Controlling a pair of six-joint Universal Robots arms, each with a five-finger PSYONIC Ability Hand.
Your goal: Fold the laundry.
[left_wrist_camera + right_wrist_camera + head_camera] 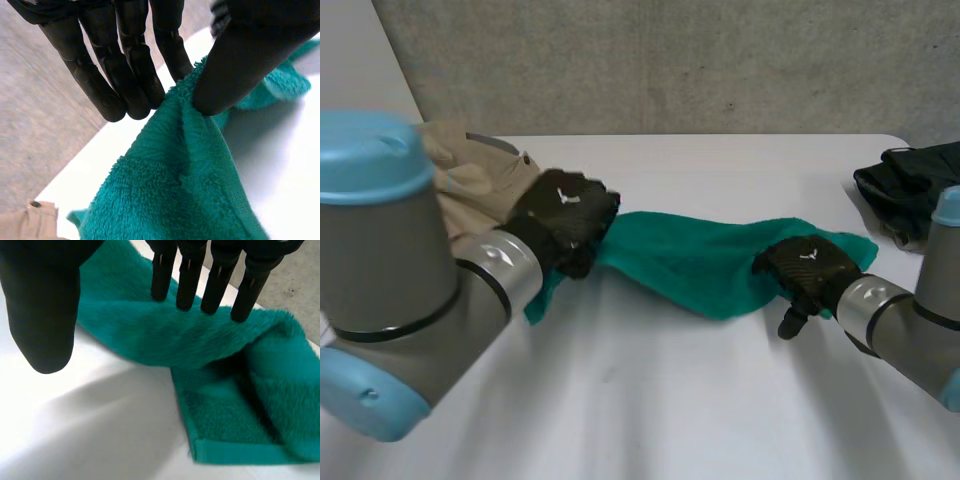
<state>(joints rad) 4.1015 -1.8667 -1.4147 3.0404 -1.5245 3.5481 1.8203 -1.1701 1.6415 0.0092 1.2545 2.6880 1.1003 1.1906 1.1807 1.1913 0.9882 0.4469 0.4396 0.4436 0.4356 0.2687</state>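
A teal towel [700, 265] lies stretched across the middle of the white table [670, 410], partly folded over on itself. My left hand [565, 215] is at its left end. In the left wrist view the thumb and fingers of my left hand [125, 75] pinch a raised ridge of the towel [185, 190] at its edge. My right hand [805, 270] is at the towel's right end. There its straight fingers [215, 280] rest on top of the towel [150, 335], and the thumb [42, 315] stands apart over bare table.
A beige garment [470, 175] lies behind my left arm at the table's far left, its corner [35, 222] next to the towel. A black garment [910, 185] is heaped at the far right edge. A concrete wall stands behind the table.
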